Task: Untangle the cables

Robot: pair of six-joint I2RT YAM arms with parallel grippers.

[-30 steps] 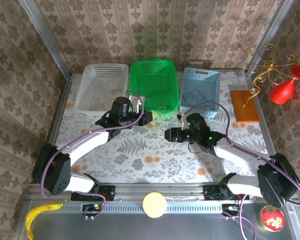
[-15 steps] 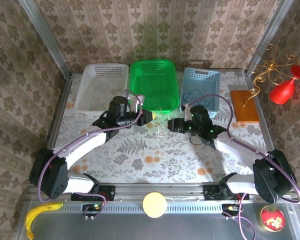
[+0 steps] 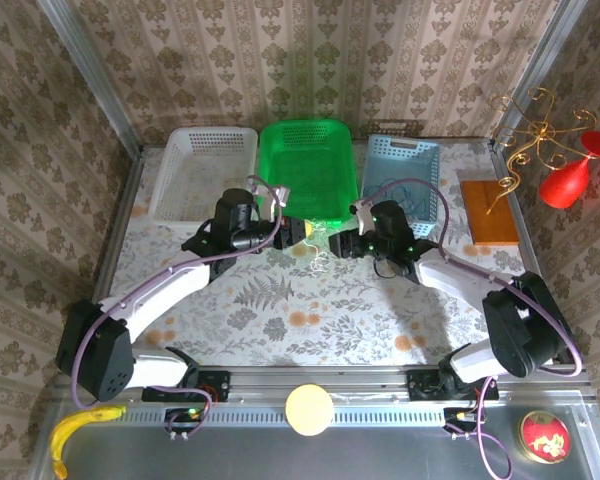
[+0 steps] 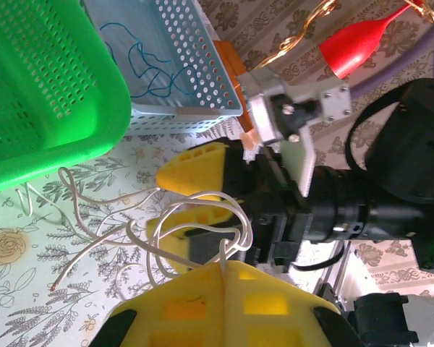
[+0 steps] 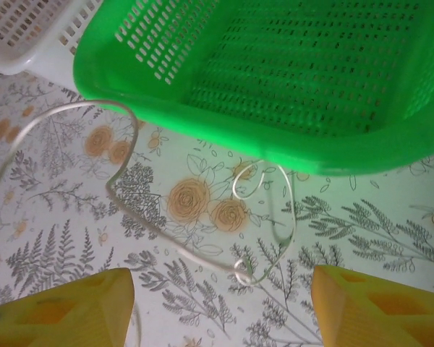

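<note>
While the left end effector pinches the thin, looping cream cable, the right end effector gapes.

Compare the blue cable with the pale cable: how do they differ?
Colour: the blue cable is dark blue, the pale cable cream-white. Place: the blue cable lies inside the blue basket; the pale cable hangs over the table before the green basket. State: the blue cable lies free, while the left gripper pinches the pale cable. Both are thin, loosely looped cords.
</note>
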